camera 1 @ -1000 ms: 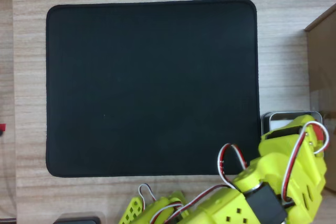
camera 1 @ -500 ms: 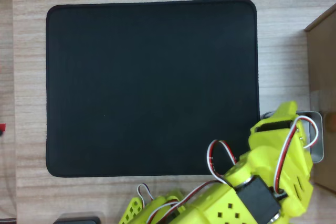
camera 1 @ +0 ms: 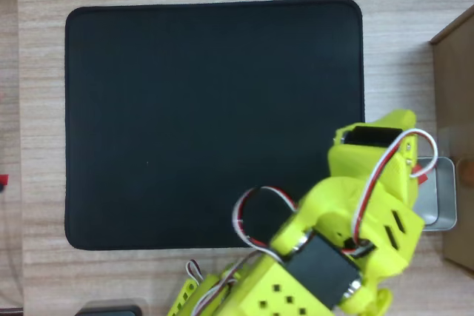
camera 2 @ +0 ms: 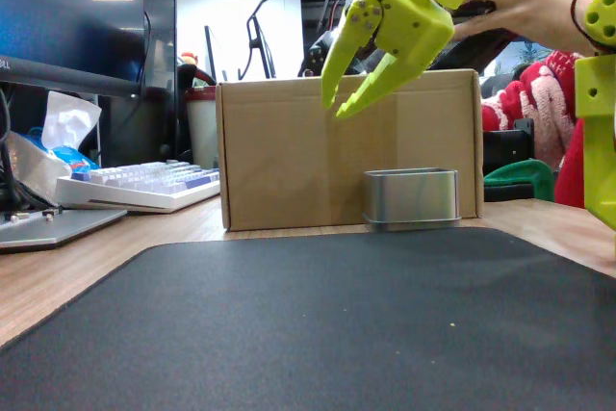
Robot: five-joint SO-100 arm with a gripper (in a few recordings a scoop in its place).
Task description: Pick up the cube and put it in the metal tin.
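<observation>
Pincer (camera 2: 339,93) hung shut and empty above the desk (camera 2: 58,267), tips aimed down-left in the fixed view, up and left of the metal tin (camera 2: 411,197). I saw the tin upright beside the black mat (camera 2: 318,324), long side running across before the cardboard box (camera 2: 279,156).

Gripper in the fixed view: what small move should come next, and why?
Probably draw the arm back toward its base, away from the metal tin. The gripper hangs shut with nothing between its fingers, well above the tin's rim and in front of the cardboard box, so no grasp is underway.
</observation>
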